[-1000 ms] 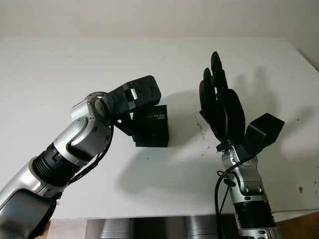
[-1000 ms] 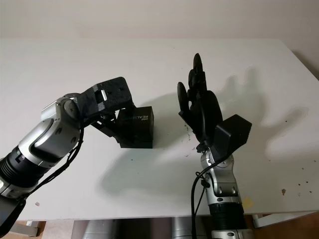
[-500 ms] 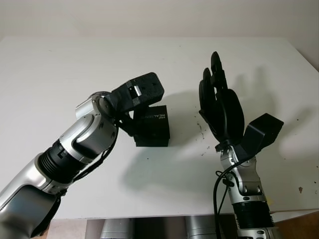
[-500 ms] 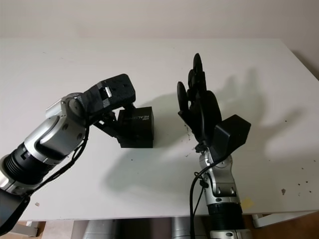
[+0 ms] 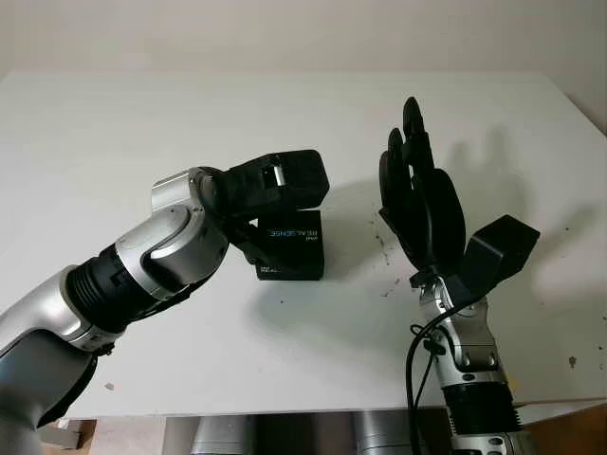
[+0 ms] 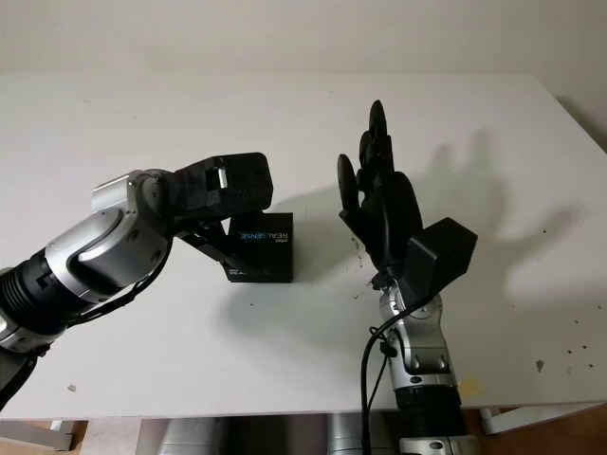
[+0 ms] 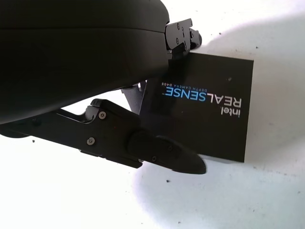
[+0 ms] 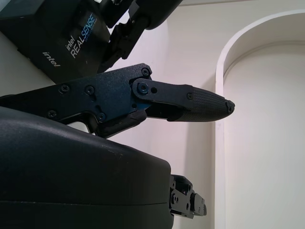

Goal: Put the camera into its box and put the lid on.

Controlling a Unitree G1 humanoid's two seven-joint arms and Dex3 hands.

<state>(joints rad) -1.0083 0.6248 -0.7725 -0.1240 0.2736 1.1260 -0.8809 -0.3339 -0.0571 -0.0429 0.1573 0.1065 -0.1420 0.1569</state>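
A black box (image 5: 296,248) printed "intel REALSENSE" stands near the middle of the white table (image 5: 133,123), with its lid on. The camera is hidden. My left hand (image 5: 256,227) is open and low over the box's left part, its black shell above the lid. In the left wrist view the box (image 7: 214,109) lies just past one finger (image 7: 162,155). My right hand (image 5: 417,190) is open, raised upright a short way right of the box, palm facing it and touching nothing.
Small dark specks (image 5: 387,248) dot the table between the box and my right hand. Wide bare table surface lies behind the box and to its left. The table's front edge (image 5: 285,409) runs close below both arms.
My left hand has turned and dropped from a tilted pose above the box to a flatter one over its lid. The box and my right hand have stayed put.
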